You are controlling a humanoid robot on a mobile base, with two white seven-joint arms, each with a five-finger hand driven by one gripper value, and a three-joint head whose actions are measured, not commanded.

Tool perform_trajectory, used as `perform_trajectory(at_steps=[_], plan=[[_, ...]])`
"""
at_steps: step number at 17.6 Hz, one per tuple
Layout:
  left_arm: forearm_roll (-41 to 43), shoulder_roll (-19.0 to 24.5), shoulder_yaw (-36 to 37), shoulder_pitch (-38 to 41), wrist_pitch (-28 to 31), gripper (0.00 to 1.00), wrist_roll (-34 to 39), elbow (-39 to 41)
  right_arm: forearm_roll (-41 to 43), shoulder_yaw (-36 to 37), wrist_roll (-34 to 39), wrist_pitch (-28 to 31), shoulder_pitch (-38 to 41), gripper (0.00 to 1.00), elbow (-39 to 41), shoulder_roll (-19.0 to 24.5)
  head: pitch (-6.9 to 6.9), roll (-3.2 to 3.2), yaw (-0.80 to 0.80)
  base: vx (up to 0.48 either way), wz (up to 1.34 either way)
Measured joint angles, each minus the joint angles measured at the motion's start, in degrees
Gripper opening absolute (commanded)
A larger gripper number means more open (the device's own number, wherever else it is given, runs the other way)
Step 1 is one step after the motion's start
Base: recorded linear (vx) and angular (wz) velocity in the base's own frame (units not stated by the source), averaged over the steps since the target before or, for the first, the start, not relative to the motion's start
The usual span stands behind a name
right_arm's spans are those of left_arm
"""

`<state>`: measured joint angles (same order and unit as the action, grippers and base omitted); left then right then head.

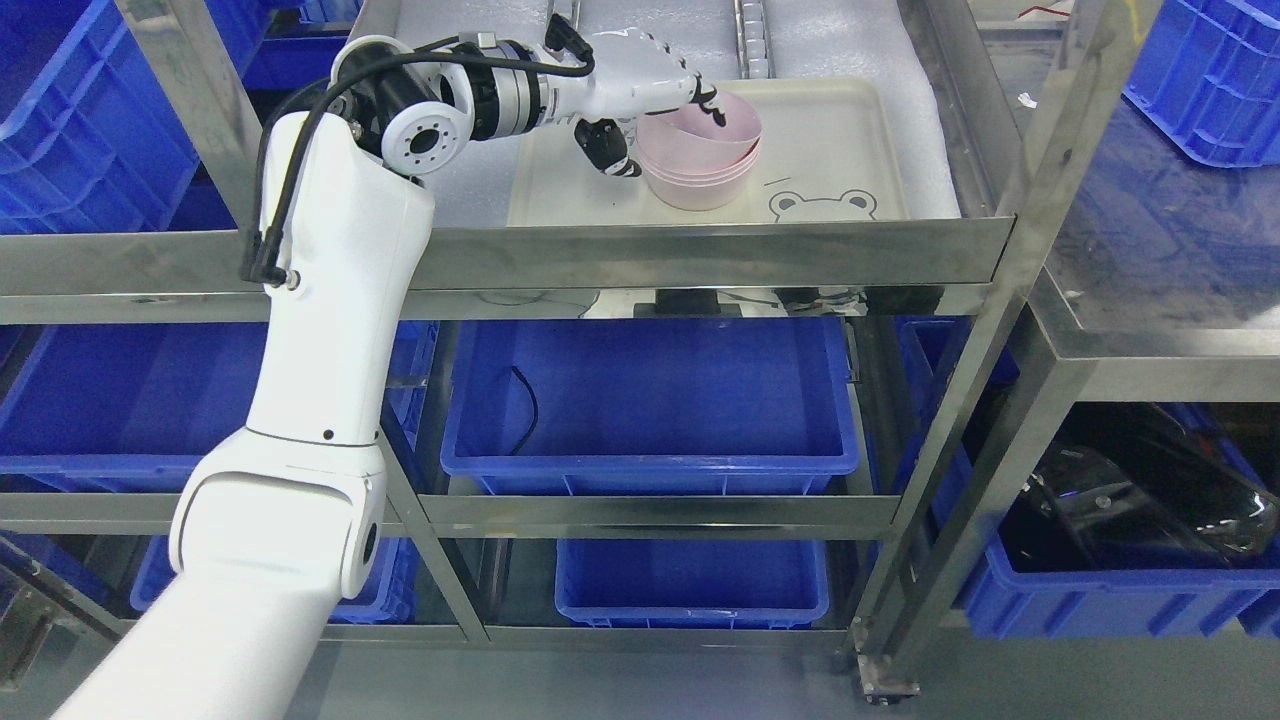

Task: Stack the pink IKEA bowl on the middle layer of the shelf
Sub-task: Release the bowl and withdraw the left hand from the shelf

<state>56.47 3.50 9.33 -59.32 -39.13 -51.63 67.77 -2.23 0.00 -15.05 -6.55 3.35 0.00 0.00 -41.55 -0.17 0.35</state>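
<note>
Two or three pink bowls [700, 165] sat nested on the tray [830, 140]; exact count was hard to tell w/ rims overlapping. Left hand [650, 95] covered the stack's left side, fingers [705, 100] hooked over the top bowl's rim, thumb outside, open, not pinching it. That bowl was tilted. Tray lay on the shelf [700, 250], partly hidden by the arm.

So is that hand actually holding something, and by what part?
No: the left hand is open at the top pink bowl's near-left rim, fingers inside and thumb outside, the bowl tilted in the stack on the tray.
</note>
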Motion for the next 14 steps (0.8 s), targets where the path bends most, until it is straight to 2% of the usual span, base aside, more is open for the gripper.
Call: perform_trajectory(at_steps=[4,6,9,14], plan=[[-13.0,-1.2,0.3,-0.3,-0.5,0.82,3.5,1.9,0.0,0.0,0.0,0.0,0.0,1.00,0.0,0.0,0.00,0.00,0.00,0.000,0.00],[-19.5,-1.6,1.8,1.3,-3.0,0.83,5.8,3.5,0.0,0.0,0.0,0.0,0.0,1.00,0.0,0.0,0.00,0.00,0.00,0.000,0.00],[-26.0,-2.1,5.0,8.1,-5.1,0.83,8.7,7.1,0.0,0.0,0.0,0.0,0.0,1.00,0.0,0.0,0.00,0.00,0.00,0.000,0.00],[-30.9,-2.7,9.0,19.8,-5.8,0.83,9.6,12.9,0.0,0.0,0.0,0.0,0.0,1.00,0.0,0.0,0.00,0.00,0.00,0.000,0.00]])
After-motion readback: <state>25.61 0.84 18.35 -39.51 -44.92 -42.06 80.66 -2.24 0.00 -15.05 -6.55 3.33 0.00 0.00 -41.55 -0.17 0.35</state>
